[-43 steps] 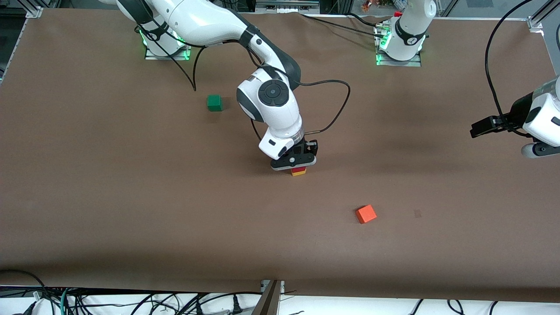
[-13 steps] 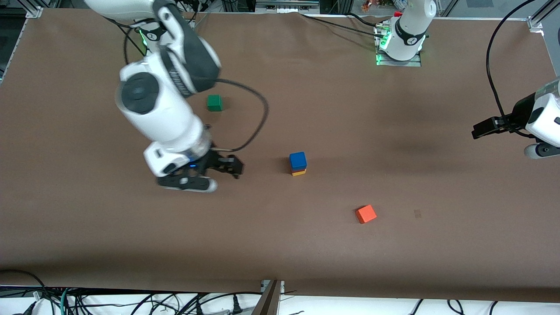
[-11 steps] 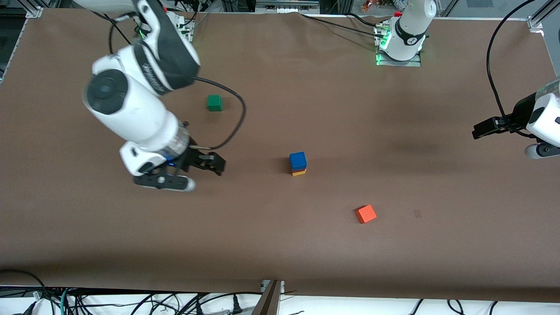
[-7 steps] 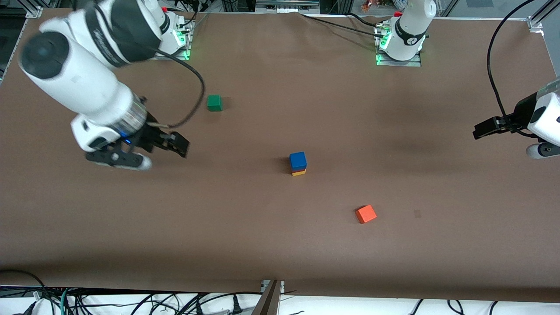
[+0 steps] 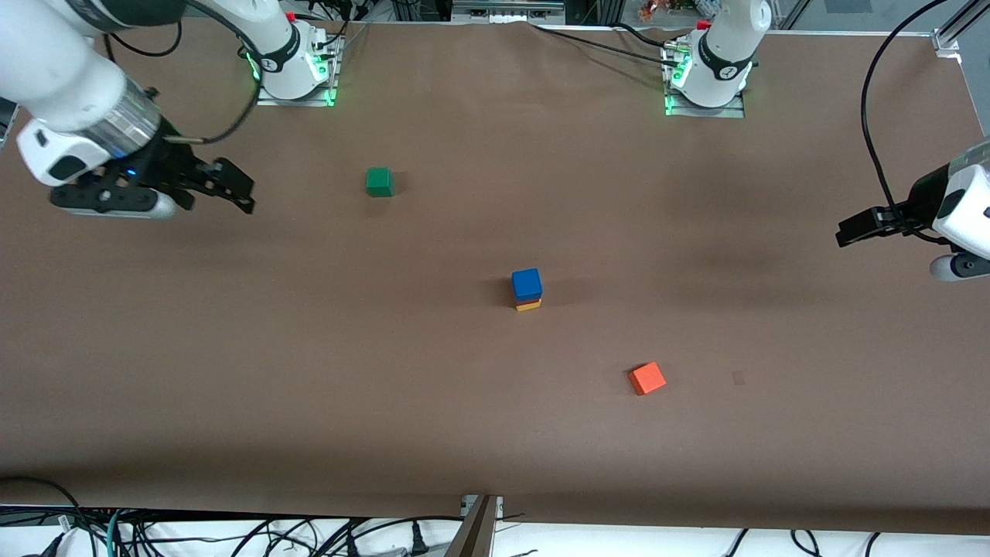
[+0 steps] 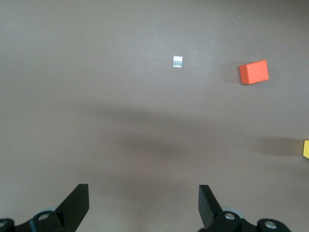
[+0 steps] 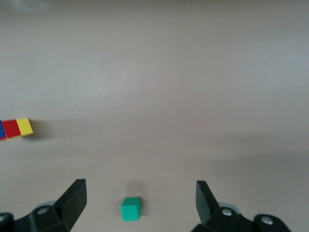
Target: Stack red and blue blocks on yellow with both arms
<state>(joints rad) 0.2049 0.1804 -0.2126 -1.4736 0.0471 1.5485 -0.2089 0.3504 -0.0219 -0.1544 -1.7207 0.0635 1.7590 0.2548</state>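
The blue block sits on the red block, which sits on the yellow cube, as one stack in the middle of the table. The stack also shows in the right wrist view, with yellow, red and a sliver of blue. My right gripper is open and empty, up over the right arm's end of the table. My left gripper is open and empty, waiting over the left arm's end. An edge of the yellow cube shows in the left wrist view.
A green cube lies farther from the front camera than the stack, toward the right arm's end. An orange-red cube lies nearer the front camera, toward the left arm's end. A small pale patch marks the table beside it.
My right gripper let go of the blue block on the stack, then swung away toward the right arm's end of the table. The left arm has not moved.
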